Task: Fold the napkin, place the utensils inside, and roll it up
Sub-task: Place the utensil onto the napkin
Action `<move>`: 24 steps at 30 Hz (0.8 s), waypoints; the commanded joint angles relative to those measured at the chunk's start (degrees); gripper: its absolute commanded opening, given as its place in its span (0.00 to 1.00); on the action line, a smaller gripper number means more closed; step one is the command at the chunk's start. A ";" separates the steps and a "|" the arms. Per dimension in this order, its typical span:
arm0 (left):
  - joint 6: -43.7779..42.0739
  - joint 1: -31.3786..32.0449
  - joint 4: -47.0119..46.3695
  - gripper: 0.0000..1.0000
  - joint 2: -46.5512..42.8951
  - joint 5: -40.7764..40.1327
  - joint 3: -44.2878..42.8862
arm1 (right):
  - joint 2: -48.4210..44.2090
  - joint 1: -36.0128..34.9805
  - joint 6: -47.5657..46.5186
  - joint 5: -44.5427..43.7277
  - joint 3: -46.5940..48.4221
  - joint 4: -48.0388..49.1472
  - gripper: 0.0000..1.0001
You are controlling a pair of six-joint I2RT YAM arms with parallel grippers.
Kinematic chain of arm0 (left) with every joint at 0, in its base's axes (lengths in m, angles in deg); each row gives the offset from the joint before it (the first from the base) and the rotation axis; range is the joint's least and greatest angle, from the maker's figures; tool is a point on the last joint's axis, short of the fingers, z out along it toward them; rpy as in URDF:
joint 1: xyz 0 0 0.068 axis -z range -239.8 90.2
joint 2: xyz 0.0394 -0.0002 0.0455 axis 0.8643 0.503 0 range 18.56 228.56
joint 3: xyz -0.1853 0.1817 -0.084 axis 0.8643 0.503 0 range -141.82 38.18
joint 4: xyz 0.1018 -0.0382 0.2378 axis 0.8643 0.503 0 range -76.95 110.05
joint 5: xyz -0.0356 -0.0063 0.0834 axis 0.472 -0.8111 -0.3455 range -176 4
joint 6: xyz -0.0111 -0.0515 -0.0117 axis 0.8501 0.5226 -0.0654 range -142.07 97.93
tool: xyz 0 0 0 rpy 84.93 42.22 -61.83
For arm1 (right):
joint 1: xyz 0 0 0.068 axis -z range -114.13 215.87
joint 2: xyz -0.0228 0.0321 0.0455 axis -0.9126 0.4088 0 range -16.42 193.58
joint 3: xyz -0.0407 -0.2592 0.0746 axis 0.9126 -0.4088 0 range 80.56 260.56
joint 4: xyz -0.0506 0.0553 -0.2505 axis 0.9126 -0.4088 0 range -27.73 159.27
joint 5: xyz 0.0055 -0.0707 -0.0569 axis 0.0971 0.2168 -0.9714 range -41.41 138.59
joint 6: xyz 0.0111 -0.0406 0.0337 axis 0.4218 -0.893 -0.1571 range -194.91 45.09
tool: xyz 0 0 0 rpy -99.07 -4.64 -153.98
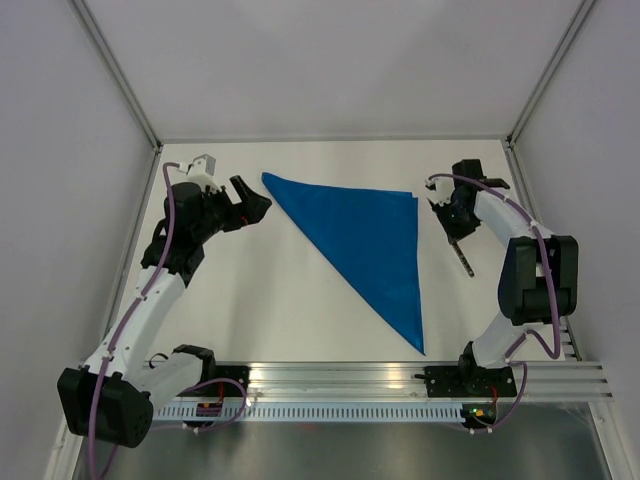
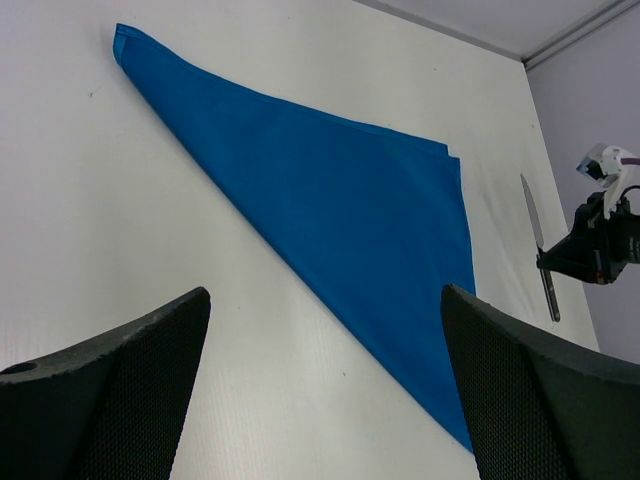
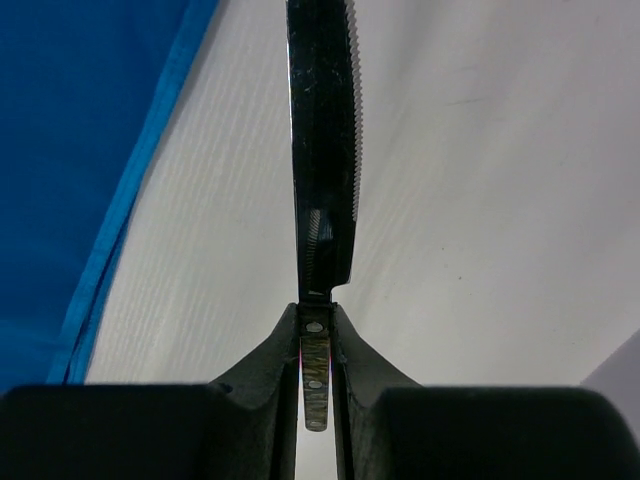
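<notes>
White tabletop (image 1: 250,320), grey walls on three sides. At left, the left gripper (image 1: 258,205) has its fingers (image 2: 140,370) spread wide and holds nothing, near the napkin's far-left corner. At centre the napkin (image 1: 365,240) lies flat, already folded into a triangle. It is judged thin, soft and limp, best pinched at a corner or edge. At right, the right gripper (image 3: 318,325) is clamped on the knife (image 3: 322,150) where handle meets blade, just beside the napkin's right edge, not touching. The knife is judged light, stiff and slippery.

place: robot lab cell | signs: white panel walls (image 1: 60,150), aluminium mounting rail (image 1: 340,378)
</notes>
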 commanded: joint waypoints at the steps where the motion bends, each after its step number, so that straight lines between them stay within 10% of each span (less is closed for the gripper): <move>1: -0.30 -0.32 -0.10 1.00 0.37 1.24 -3.24 | -0.33 -1.48 1.32 -0.78 6.45 -6.10 0.01; 24: -0.38 -0.33 9.48 1.00 -1.92 -1.48 -12.82 | 24.10 -29.08 20.57 12.49 38.54 -17.10 0.01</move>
